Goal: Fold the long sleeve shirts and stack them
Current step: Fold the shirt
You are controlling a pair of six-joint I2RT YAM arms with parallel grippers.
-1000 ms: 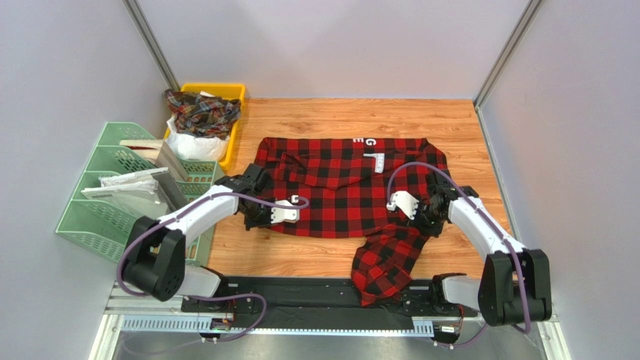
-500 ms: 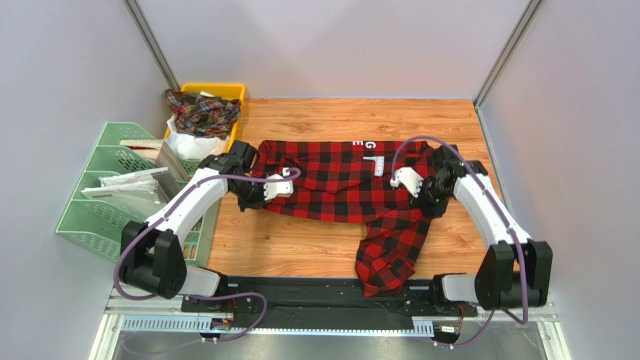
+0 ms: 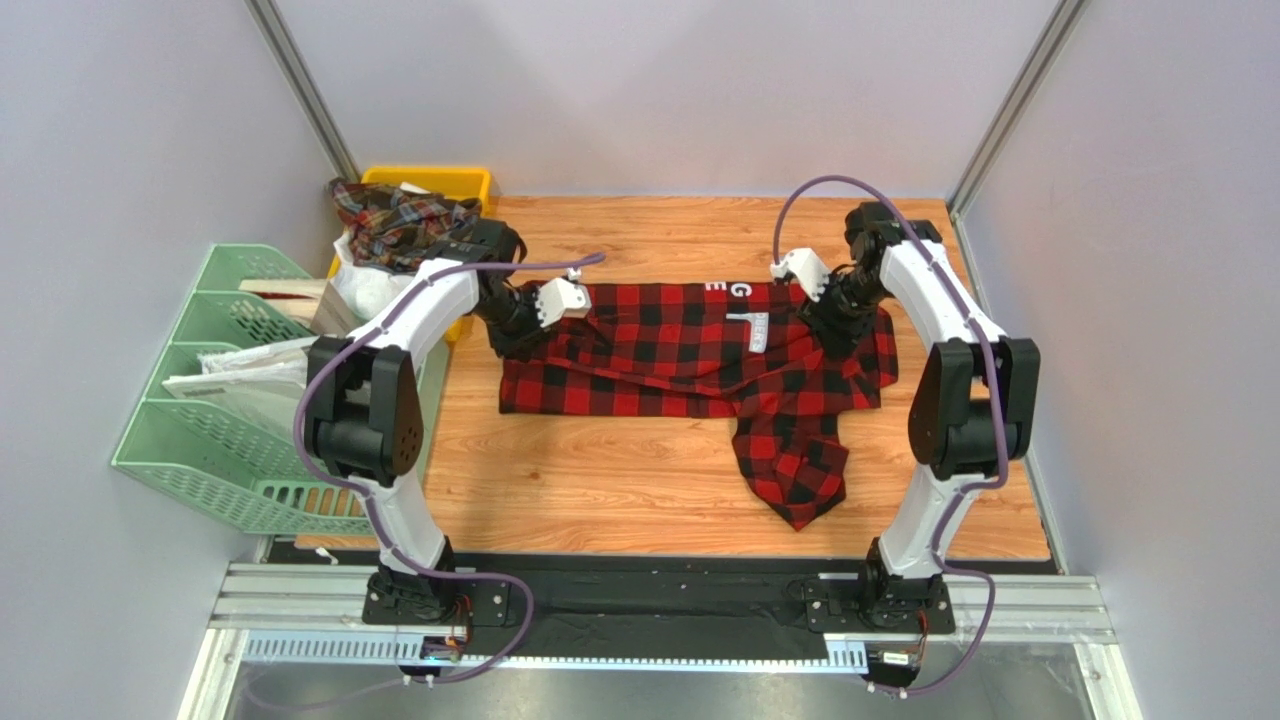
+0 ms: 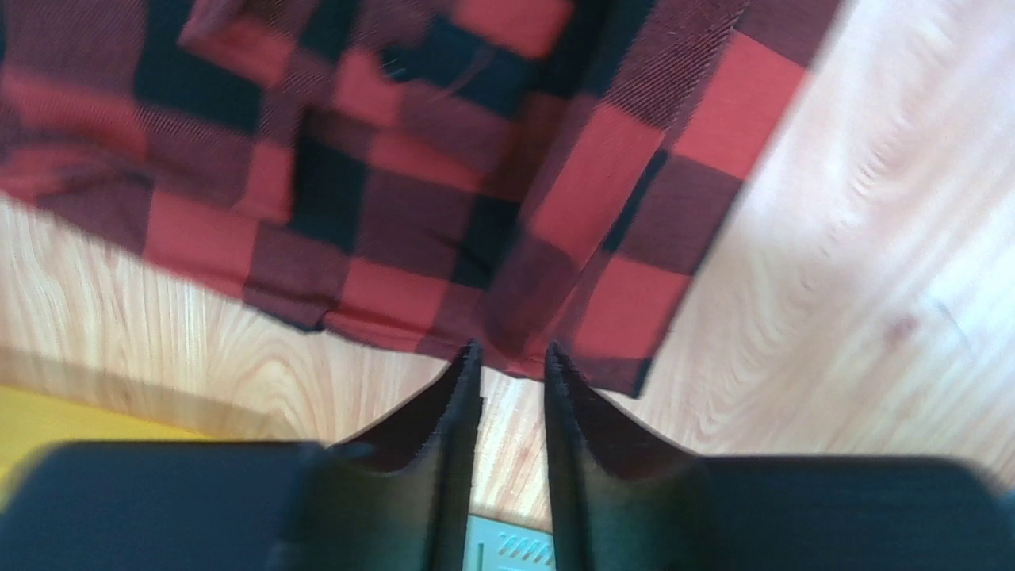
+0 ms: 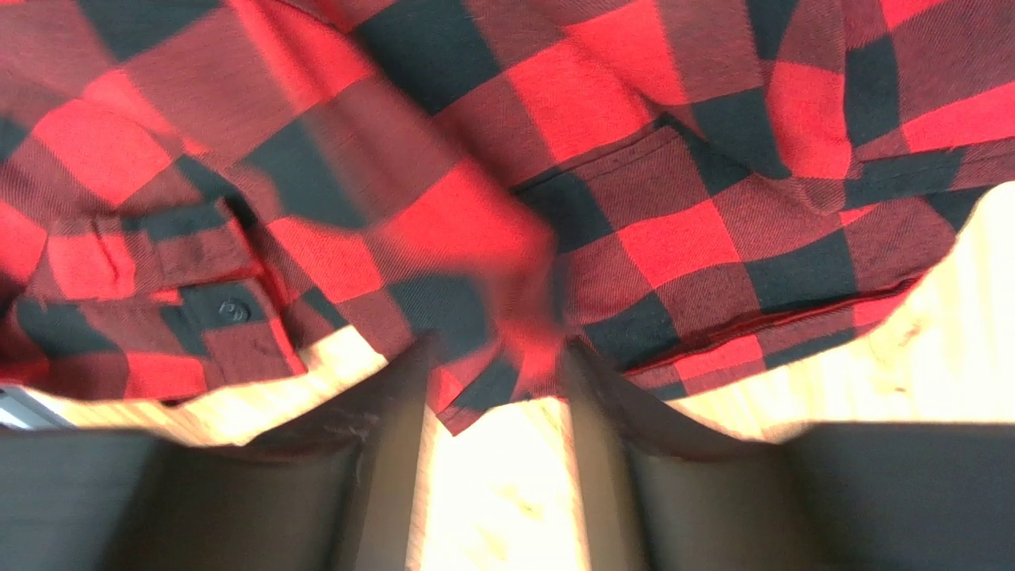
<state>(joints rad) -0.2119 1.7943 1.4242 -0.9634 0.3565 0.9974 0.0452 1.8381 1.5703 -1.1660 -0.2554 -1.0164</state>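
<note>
At the far middle of the table [image 3: 601, 510], the red-and-black shirt [image 3: 661, 353] lies folded over into a wide band. One sleeve [image 3: 792, 458] trails toward the near side. Soft, light flannel: drapes and creases, no stiffness, not slippery. Pinch it at hems, corners or the cuff, not mid-panel. Left gripper [image 4: 512, 355] is over the band's left end, fingers a narrow slot apart, cloth edge below the tips, nothing pinched. Right gripper [image 5: 491, 357] is over the band's right part, fingers wider apart. A blurred flap hangs between them, probably loose rather than gripped. Next grab, I'd say: the trailing sleeve. Another plaid shirt [image 3: 403, 222] sits in the yellow bin [image 3: 458, 180], far left.
</note>
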